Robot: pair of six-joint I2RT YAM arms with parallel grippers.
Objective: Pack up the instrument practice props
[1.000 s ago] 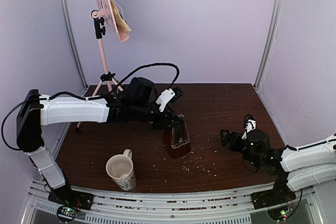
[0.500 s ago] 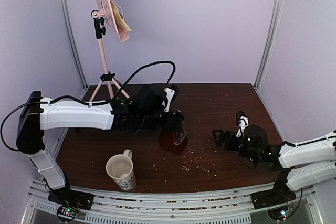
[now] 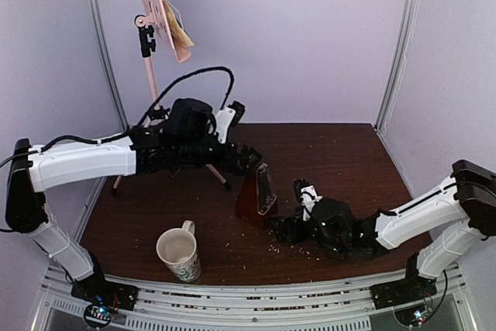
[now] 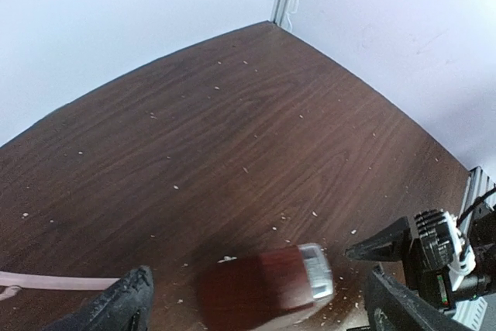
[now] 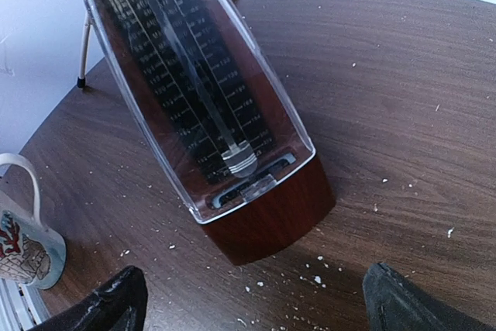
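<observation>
The dark red-brown metronome (image 3: 256, 195) with its clear cover stands on the table, free of both grippers. My left gripper (image 3: 242, 158) hangs open just above and left of it; in the left wrist view the metronome's top (image 4: 267, 284) lies below and between the spread fingers (image 4: 128, 304). My right gripper (image 3: 293, 208) is open, low on the table right of the metronome, facing its front (image 5: 209, 106) at close range. The pink music stand (image 3: 152, 75) rises at the back left, with yellow and blue sheets (image 3: 177, 30) on its desk.
A cream patterned mug (image 3: 180, 253) stands near the front edge, left of the metronome, and shows at the right wrist view's left edge (image 5: 19, 249). Pale crumbs are scattered over the dark wooden table (image 3: 341, 153). A stand leg (image 4: 54, 281) runs close under the left arm.
The left gripper has opened, let go of the metronome and drawn back up and to the left. The right arm has swung left, close up to the metronome.
</observation>
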